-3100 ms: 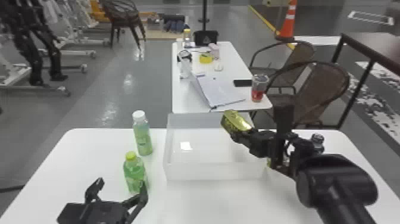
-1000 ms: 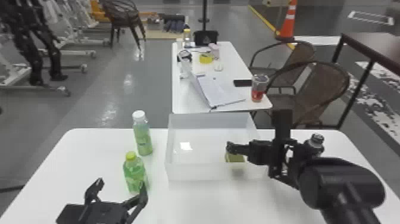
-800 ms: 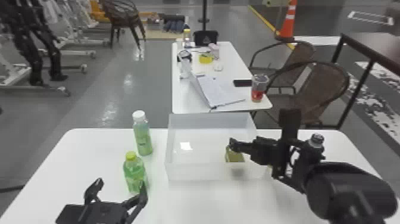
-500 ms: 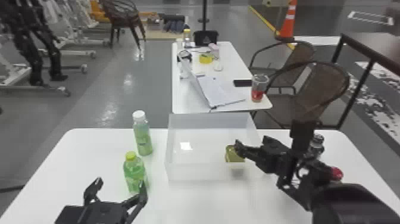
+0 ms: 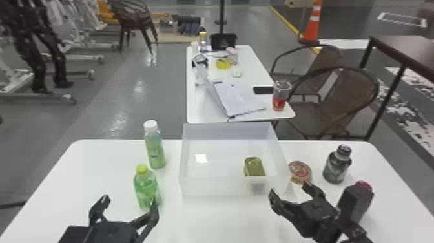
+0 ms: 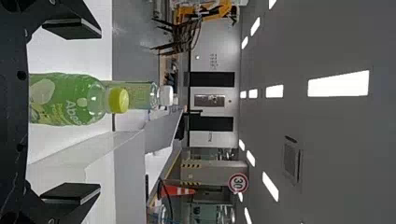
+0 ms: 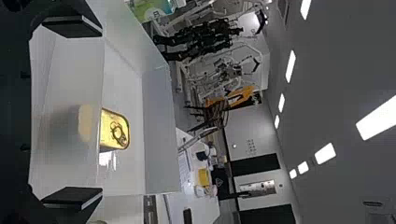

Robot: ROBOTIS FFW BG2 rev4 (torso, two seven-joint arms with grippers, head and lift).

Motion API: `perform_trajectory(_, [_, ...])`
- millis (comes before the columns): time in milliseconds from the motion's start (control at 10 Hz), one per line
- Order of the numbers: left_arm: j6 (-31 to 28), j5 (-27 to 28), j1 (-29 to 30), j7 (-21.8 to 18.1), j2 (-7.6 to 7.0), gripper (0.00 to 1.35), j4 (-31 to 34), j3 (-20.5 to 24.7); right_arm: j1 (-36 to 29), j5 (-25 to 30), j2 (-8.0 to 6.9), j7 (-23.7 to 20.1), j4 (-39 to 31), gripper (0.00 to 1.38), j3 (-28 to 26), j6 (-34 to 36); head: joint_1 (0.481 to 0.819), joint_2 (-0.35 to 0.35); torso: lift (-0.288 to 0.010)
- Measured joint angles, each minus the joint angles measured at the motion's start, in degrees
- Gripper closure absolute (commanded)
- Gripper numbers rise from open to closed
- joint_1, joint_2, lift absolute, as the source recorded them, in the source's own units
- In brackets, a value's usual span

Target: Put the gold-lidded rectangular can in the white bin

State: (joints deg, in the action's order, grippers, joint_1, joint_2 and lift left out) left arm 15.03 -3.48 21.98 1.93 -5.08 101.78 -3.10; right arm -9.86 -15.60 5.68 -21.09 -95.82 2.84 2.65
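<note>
My left end effector [image 5: 129,200] and right end effector [image 5: 288,188] are open. Swinging the right inward may clip the white bin [image 5: 210,186], jolting the gold-lidded can [image 5: 254,167] inside.

The can [image 5: 254,168], rectangular with a closed gold lid and its ring-pull, sat upright inside the bin [image 5: 210,187], toward the right side, just beside the near wall. The bin, whitish, translucent and open-topped, stood upright.
</note>
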Motion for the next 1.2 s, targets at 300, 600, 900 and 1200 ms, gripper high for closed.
perform_trajectory(300, [0.0, 0.1, 0.5, 0.0, 0.06, 0.14, 0.1, 0.2, -6.5, 2.0, -1.69, 0.4, -2.3, 0.10, -2.3, -5.6, 0.549, 0.000, -0.100])
perform_trajectory(600, [0.1, 0.5, 0.9, 0.0, 0.48, 0.14, 0.3, 0.6, -12.5, 3.8, -4.10, 5.2, -5.8, 0.10, -3.7, -8.9, 0.549, 0.000, -0.100])
perform_trajectory(900, [-0.3, 1.1, 1.1, 0.1, 0.84, 0.14, 0.6, 0.9, -13.0, 5.5, -4.78, 5.8, -6.5, 0.10, -3.6, -9.8, 0.549, 0.000, -0.100])
perform_trajectory(1200, [-1.0, 2.4, 1.2, 0.1, 1.55, 0.14, 1.3, 1.3, -13.7, 6.8, -5.07, 7.4, -8.0, 0.11, -3.5, -9.2, 0.549, 0.000, -0.100])
